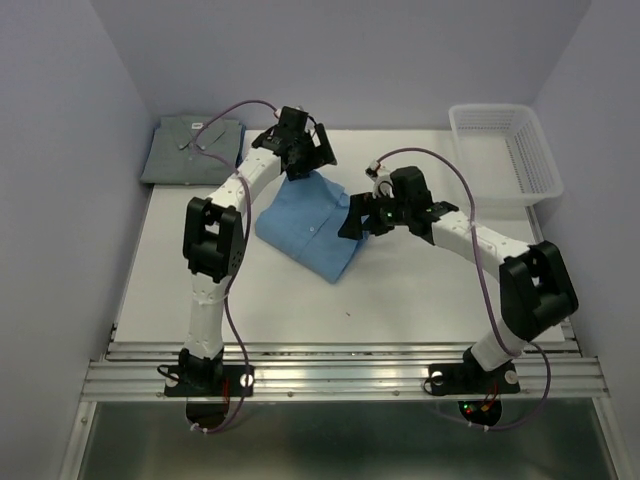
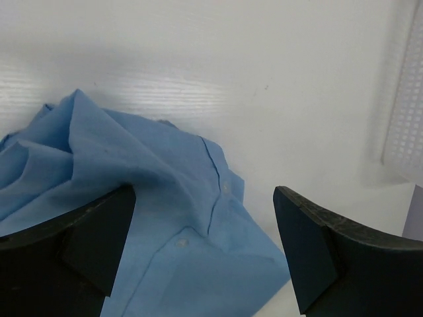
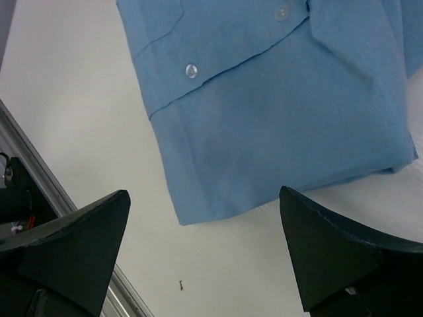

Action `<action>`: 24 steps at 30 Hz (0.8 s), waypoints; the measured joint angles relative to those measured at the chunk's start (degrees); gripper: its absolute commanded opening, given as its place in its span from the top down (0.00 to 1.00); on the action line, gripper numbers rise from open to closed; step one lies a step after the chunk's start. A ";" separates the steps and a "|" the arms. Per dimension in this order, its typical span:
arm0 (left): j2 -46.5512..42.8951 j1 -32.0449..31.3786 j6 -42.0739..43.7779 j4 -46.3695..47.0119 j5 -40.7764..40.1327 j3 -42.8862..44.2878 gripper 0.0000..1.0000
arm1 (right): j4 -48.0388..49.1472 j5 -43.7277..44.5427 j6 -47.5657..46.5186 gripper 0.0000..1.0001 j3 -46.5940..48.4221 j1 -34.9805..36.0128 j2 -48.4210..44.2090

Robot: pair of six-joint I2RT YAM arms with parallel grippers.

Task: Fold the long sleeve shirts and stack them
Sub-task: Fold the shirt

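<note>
- Left gripper point(image 1: 303, 165) and right gripper point(image 1: 357, 222) are both spread wide, nothing in either one.
- I've got them at the far and right edges of the sky-blue shirt point(image 1: 305, 228), which lies folded mid-table point(image 1: 420, 295), a bit rumpled on top.
- Grey shirt point(image 1: 190, 150) sits folded in the far-left corner.
- Folding looks basically done to me. Stacking isn't, the two are well apart.

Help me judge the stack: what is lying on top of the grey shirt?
Nothing rests on the grey shirt; the blue shirt lies apart from it, closer to the arms. Only a thin strip is hidden, where a purple cable crosses in front.
</note>
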 measured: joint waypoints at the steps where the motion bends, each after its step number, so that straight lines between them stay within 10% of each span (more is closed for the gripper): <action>1: 1.97 0.39 0.24 -0.09 0.48 1.68 0.01 | -0.11 0.17 -0.02 0.00 1.01 0.00 2.25; 17: 19.98 4.26 1.42 -0.02 3.30 15.28 0.01 | 0.26 4.94 0.20 0.00 15.02 -5.18 25.40; 24: 12.59 4.79 1.44 7.08 3.34 -0.24 0.01 | 1.75 4.83 0.37 0.00 19.69 -9.25 29.38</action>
